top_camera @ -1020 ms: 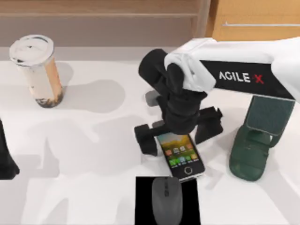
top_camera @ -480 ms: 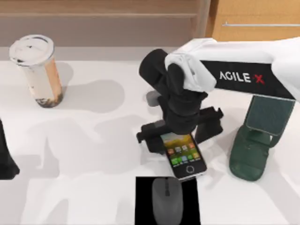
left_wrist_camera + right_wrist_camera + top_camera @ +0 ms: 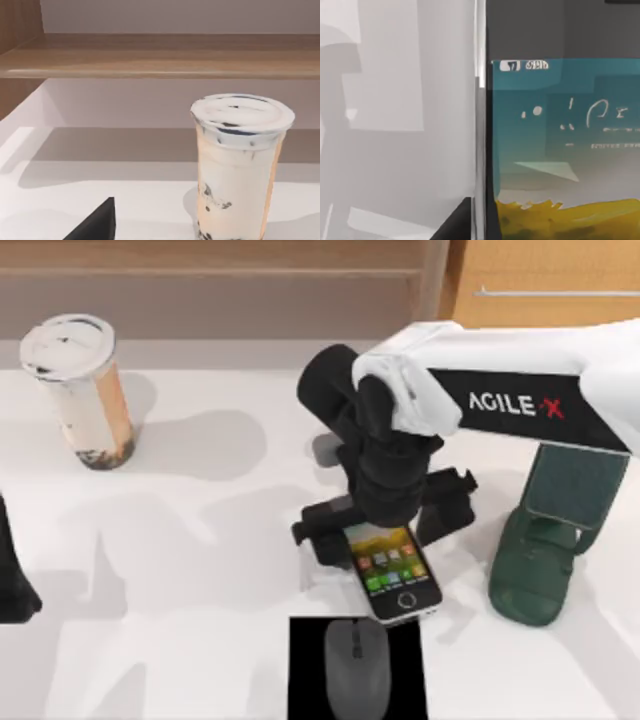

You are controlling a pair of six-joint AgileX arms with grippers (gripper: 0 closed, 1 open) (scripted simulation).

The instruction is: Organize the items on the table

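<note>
Right gripper [image 3: 385,528] is clenched on the smartphone [image 3: 392,575] at its top end, phone on the table [image 3: 200,570] between the jaws. The mouse [image 3: 354,668] already sits on the black pad [image 3: 305,670] (looks done). Drink cup [image 3: 80,392] is well apart, untouched. Phone stand [image 3: 545,545] beside the jaws is empty. Left arm is parked near the cup.

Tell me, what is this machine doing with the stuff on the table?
The right gripper has closed on the far end of the silver-edged smartphone with the colourful screen, which lies on the white table between the small grey computer mouse on its black square pad and the dark green phone stand. The white-lidded tan-and-cream drink cup stands untouched at the far left. The left arm waits at the left edge.
</note>
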